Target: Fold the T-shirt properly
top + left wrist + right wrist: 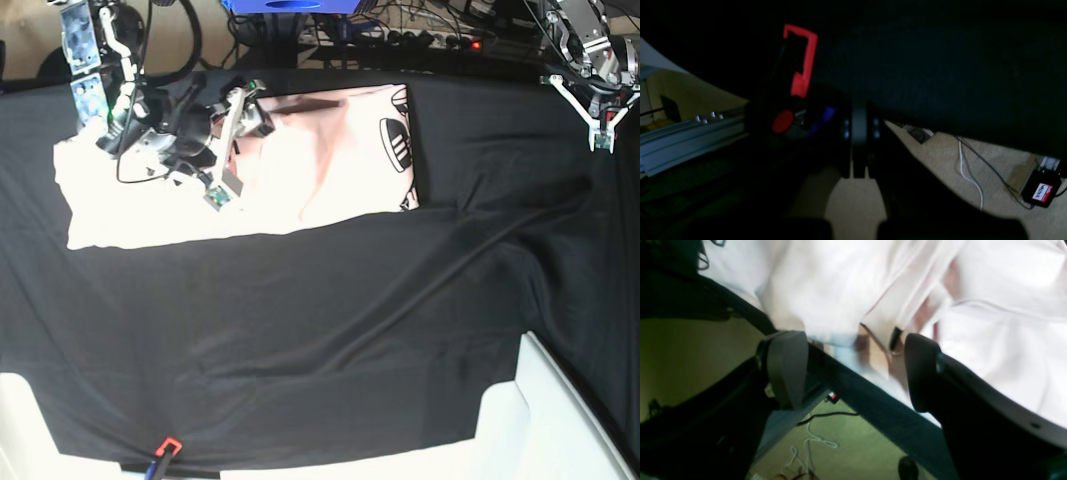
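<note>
Two arms share this table [300,330], and only one is at the cloth. Starting at the left of the base view, the pale pink T-shirt [330,160] lies spread along the far edge of the black-draped table, reaching from near the far left corner to about the middle of that edge, its plain side mostly up and a strip of black lettering [404,150] showing along its right-hand border. That border looks straight and doubled, so I judge one fold is already laid there, while the left part lies as a loose, wider flap with wrinkles. Over that left part hangs the right end effector [222,150], its fingers [786,370] standing well apart with nothing between them; the wrist view shows pale fabric just beyond the tips and the table's edge below, blurred. Open jaws above the cloth suggest it has let go or is lining up for a new grasp; I cannot tell which. Farther right the table is bare black cloth, creased. At the far right corner the left end effector [600,125] is parked clear of the shirt, closed on nothing, probably kept out of the way.
</note>
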You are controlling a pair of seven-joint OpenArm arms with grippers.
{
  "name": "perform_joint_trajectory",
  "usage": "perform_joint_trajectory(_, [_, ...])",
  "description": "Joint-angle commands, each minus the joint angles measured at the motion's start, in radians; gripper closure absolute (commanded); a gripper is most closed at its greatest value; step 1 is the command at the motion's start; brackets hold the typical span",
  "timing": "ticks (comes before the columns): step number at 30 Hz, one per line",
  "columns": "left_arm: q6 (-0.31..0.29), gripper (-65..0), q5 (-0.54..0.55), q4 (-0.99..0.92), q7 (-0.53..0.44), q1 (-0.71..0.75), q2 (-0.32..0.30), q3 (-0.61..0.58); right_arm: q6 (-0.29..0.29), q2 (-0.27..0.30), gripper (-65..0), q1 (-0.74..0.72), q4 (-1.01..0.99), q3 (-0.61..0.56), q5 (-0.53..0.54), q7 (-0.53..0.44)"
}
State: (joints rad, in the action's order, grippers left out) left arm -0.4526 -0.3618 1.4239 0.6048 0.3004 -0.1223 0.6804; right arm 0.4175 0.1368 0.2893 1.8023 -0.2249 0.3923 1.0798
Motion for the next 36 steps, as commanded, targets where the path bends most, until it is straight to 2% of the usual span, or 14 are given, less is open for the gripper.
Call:
perform_joint_trajectory(1, [0.007, 0.0, -0.003, 0.019, -0.010, 0.000, -0.017, 0.005, 0.002, 0.005, -43.4, 0.003, 0.014, -0.015, 0.010, -0.010])
perform_joint_trajectory(5, [0.007, 0.0, -0.004, 0.019, -0.010, 0.000, -0.017, 0.005, -0.007, 0.004, -43.4, 0.026, 0.012, -0.058, 0.010, -0.017])
perform_joint_trajectory(10, [0.007, 0.0, -0.004, 0.019, -0.010, 0.000, -0.018, 0.005, -0.130, -0.004, -43.4, 0.024, -0.045, -0.136, 0.012, -0.080])
perform_joint_trajectory(15, [0.007, 0.0, -0.004, 0.019, -0.010, 0.000, -0.018, 0.008, -0.188, -0.007, -43.4, 0.012, -0.141, -0.227, 0.012, -0.169])
perform_joint_trajectory(22, [0.007, 0.0, -0.004, 0.019, -0.010, 0.006, -0.018, 0.008, -0.260, 0.001, -43.4, 0.008, -0.184, -0.238, 0.012, -0.247])
perform_joint_trajectory(24, [0.007, 0.0, -0.004, 0.019, -0.010, 0.006, -0.018, 0.008, -0.309, 0.017, -43.4, 0.008, -0.183, -0.239, 0.010, -0.266])
perform_joint_trajectory(27, [0.007, 0.0, -0.004, 0.019, -0.010, 0.006, -0.018, 0.008, -0.415, 0.044, -43.4, 0.012, -0.180, -0.242, 0.010, -0.319])
perform_joint_trajectory(32, [0.007, 0.0, -0.004, 0.015, -0.010, 0.003, -0.018, 0.008, -0.498, 0.096, -43.4, 0.027, -0.177, -0.307, 0.010, -0.416])
perform_joint_trajectory(34, [0.007, 0.0, -0.004, 0.015, -0.010, 0.001, -0.018, 0.008, -0.556, 0.103, -43.4, 0.027, -0.181, -0.347, 0.010, -0.444])
perform_joint_trajectory(36, [0.007, 0.0, -0.004, 0.015, -0.010, 0.001, -0.018, 0.006, -0.578, 0.105, -43.4, 0.026, -0.183, -0.376, 0.010, -0.458])
